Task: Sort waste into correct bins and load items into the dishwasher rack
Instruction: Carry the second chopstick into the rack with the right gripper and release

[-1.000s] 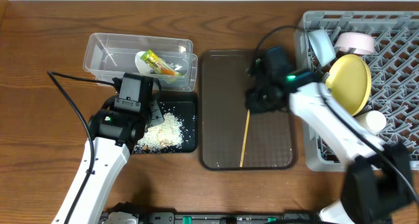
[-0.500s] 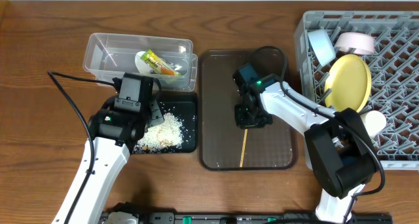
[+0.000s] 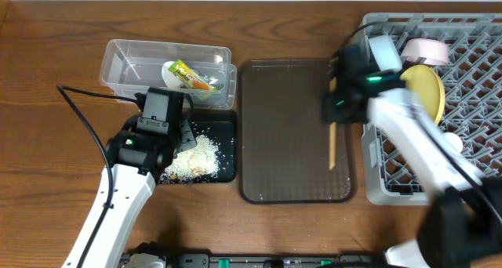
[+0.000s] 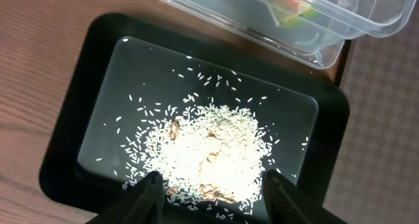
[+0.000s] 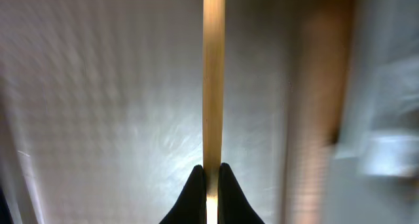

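Observation:
My right gripper (image 3: 336, 111) is shut on a thin wooden chopstick (image 3: 332, 146) and holds it above the right edge of the dark brown serving tray (image 3: 274, 127); the right wrist view shows the stick (image 5: 213, 73) pinched between the fingertips (image 5: 211, 175). My left gripper (image 4: 209, 185) is open over the black tray (image 4: 65, 145), well above a heap of whitish rice scraps (image 4: 209, 152). The clear tub (image 3: 125, 60) holds the green-yellow-orange wrapper (image 3: 188, 74). The grey rack (image 3: 478, 88) holds the pale yellow plate (image 3: 427, 92), a light blue bowl (image 3: 383, 55) and a small white cup (image 3: 451, 145).
The black tray (image 3: 227, 143) lies in front of the clear tub, left of the brown serving tray. A pale pink-white bowl (image 3: 427, 50) stands in the rack's far part. A black cable (image 3: 78, 111) runs across the wood at the left.
My right gripper took the chopstick off the middle of the brown tray, lifted it and carried it right toward the rack. The left arm has not moved.

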`<move>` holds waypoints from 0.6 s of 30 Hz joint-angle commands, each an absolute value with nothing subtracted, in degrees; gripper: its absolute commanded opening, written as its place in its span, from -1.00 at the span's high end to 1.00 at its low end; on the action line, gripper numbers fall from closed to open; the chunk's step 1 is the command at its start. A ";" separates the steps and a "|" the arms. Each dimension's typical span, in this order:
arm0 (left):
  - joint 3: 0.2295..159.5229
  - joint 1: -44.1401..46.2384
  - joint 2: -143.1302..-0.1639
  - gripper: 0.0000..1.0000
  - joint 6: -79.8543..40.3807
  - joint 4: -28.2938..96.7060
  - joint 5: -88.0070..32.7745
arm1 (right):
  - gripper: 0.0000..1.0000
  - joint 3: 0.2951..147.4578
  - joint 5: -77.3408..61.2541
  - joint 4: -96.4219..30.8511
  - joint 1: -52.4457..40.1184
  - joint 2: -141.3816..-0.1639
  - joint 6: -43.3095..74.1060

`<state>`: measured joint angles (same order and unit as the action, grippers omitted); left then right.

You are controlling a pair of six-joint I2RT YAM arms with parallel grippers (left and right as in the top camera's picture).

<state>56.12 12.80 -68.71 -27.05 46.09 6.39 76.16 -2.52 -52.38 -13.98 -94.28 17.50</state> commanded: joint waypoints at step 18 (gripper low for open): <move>55.77 12.56 -68.86 -0.31 -27.35 46.19 6.87 | 0.95 77.03 -1.54 -58.30 4.80 -95.24 0.99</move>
<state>56.12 12.80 -68.71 -27.18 46.09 6.42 77.17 -1.48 -58.24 4.80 -93.49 2.76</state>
